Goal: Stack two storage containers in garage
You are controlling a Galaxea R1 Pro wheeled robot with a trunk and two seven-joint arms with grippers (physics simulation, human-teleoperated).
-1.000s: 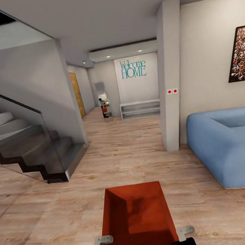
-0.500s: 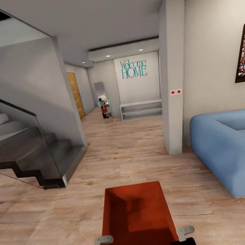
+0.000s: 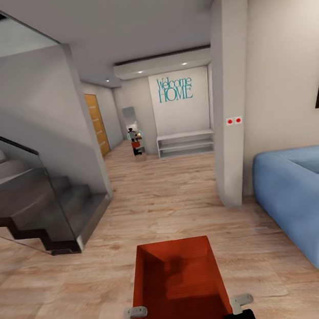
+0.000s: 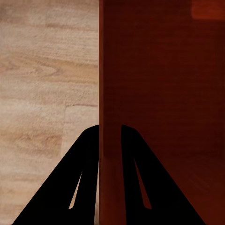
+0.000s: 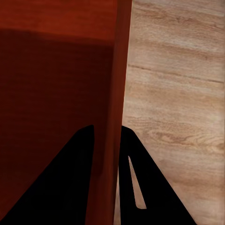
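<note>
Your left end effector (image 4: 110, 127) is clamped on the left long wall of the storage container (image 3: 180, 291): in the left wrist view one black finger (image 4: 82, 159) sits outside the wall over the wood, and the other finger sits inside against the orange-red surface. Your right end effector (image 5: 107, 127) grips the opposite wall in the same way, with one finger (image 5: 133, 164) outside above the planks and one inside the bin. In the head view you see both end effectors at the lower edge, left (image 3: 134, 314) and right (image 3: 240, 301), each at one side of the container, which you hold in front of the trunk, above the light wood plank floor (image 3: 167, 205) and with its open top facing up; its inside looks empty. Around you is the living room: a blue sofa (image 3: 306, 197) stands at the right, just beside a white pillar (image 3: 231, 106) with two small red dots. At the left there is a staircase (image 3: 26, 202) with a glass railing. Farther ahead a corridor opens, with a low white shelf (image 3: 185, 143) under the turquoise words "Welcome HOME" (image 3: 174, 89), a wooden door (image 3: 97, 123) on the left wall, and a narrow mirror (image 3: 132, 125) that shows a small reflection of a robot.
</note>
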